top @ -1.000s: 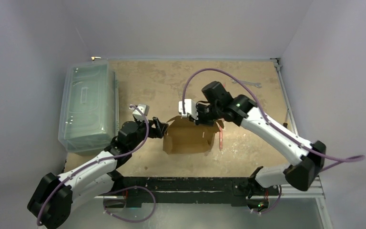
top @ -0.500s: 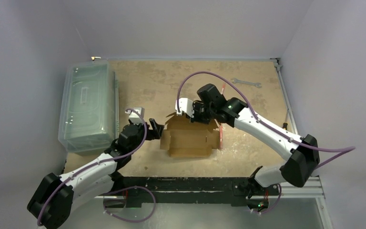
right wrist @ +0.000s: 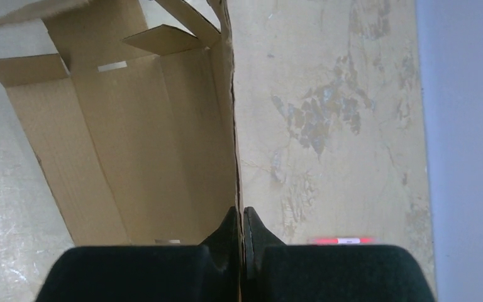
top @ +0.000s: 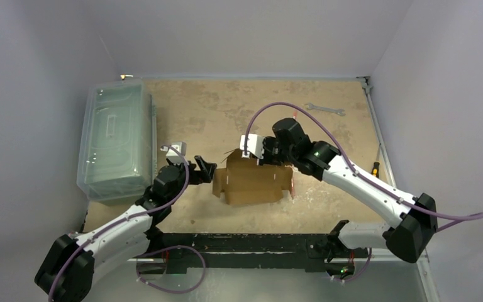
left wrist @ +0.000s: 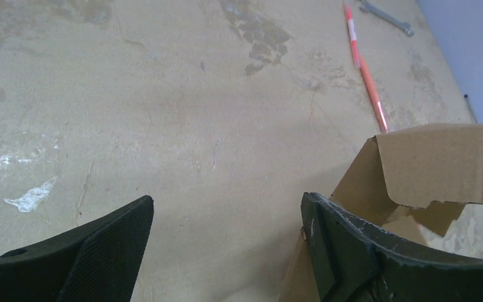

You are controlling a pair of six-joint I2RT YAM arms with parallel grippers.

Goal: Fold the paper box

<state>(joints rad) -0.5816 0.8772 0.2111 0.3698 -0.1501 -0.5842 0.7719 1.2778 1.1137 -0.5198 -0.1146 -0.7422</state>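
Wall of paper box [top: 255, 182] pinched tight in closed right gripper [right wrist: 241, 217]; left gripper [left wrist: 226, 217] spread wide, empty, just beside box's left edge.

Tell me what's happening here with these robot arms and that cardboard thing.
Two robot arms are folding a brown paper box in the middle of the table. The right claw is shut on one thin wall of the box, pinching its edge. The left claw is open just beside the box's left end, gripping nothing. The box is only partly formed, with flaps loose. A clear plastic bin sits off to the left, and a wrench lies farther back.
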